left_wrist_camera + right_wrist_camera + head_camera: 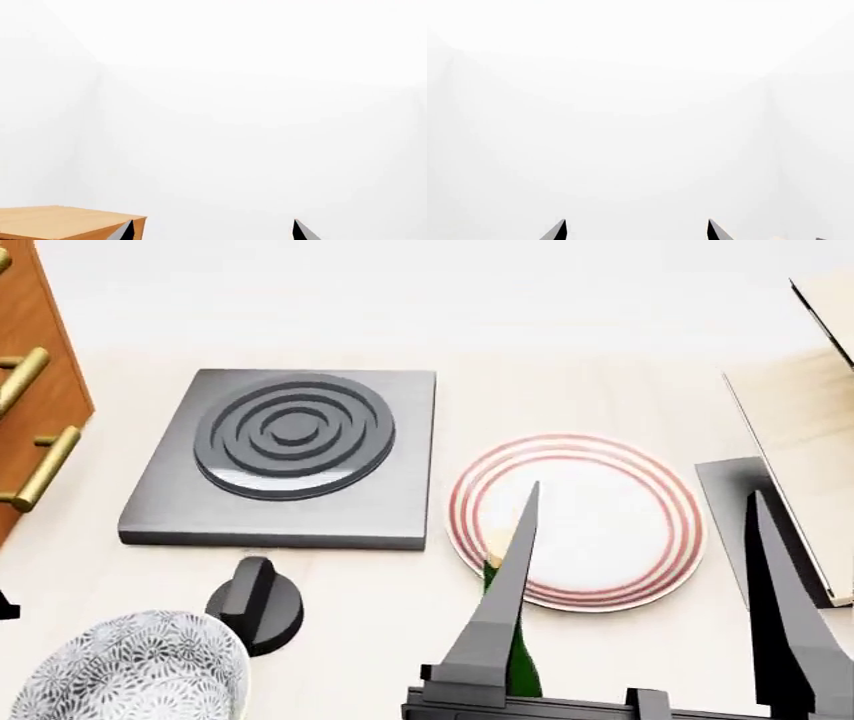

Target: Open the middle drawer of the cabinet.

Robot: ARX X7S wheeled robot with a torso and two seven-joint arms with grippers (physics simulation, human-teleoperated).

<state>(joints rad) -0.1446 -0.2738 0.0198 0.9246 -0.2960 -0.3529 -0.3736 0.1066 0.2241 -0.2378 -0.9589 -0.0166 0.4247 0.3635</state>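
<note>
Head view places the cabinet at nine o'clock with its middle drawer apparently shut and untouched, so I judge everything remains; my right gripper and left gripper stand open, empty.

the cabinet showed at the left edge with brass handles. a stove plate lay beside a red-ringed plate. the right gripper stood spread wide above a green bottle, near a patterned bowl.
</note>
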